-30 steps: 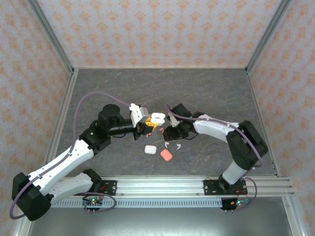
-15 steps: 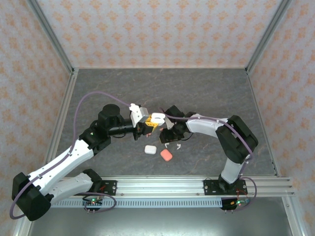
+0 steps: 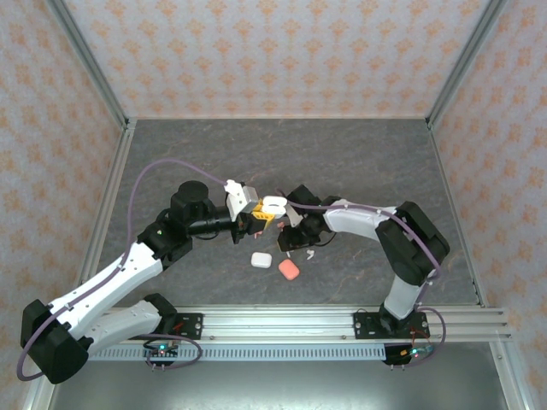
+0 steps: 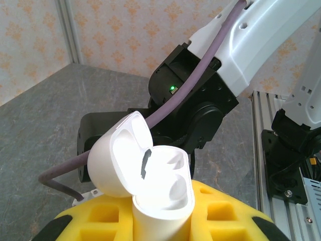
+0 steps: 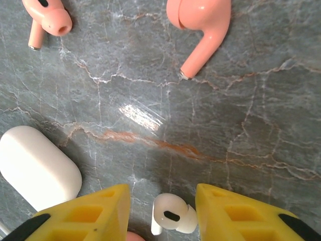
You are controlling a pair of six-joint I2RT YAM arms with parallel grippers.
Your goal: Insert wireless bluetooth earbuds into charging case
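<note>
Clenching charging case (image 4: pixel 160 175) in left tool (image 3: pixel 259 217), lid back, both wells empty. Drawn leftward toward it over the last second: right tool (image 5: pixel 161 211), jaws narrowed but not yet pinching, straddling white earbud (image 5: pixel 173 219) on worktop (image 5: pixel 251 125). Pink earbuds (image 5: pixel 200 25) lying beyond. Pickup judged imminent; insertion not begun.

Found no readable text, label, brand, number or sign anywhere.
</note>
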